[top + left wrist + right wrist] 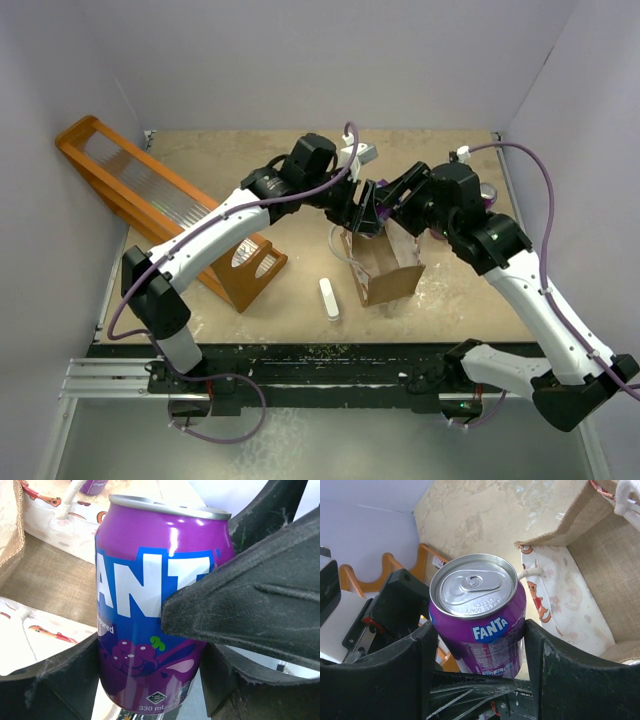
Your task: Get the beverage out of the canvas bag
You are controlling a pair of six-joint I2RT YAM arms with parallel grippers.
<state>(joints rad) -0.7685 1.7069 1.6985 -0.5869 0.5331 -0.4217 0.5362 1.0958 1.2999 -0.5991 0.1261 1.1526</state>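
Note:
The beverage is a purple Fanta can (pixel 374 218), held in the air just above the open top of the canvas bag (pixel 392 275), a small brown bag with white printed panels. My left gripper (pixel 360 210) and right gripper (pixel 397 205) meet at the can from opposite sides. In the left wrist view the can (pixel 150 605) sits between my left gripper's (pixel 150 680) jaws, with one right finger across it. In the right wrist view the can (pixel 477 610) sits between my right gripper's (pixel 480 650) jaws, above the bag (pixel 600 570).
A long orange wooden rack (pixel 150 195) lies at the left. A small white object (pixel 329 298) lies on the table to the left of the bag. A second purple can (pixel 487 194) stands behind my right arm. Walls close the table on three sides.

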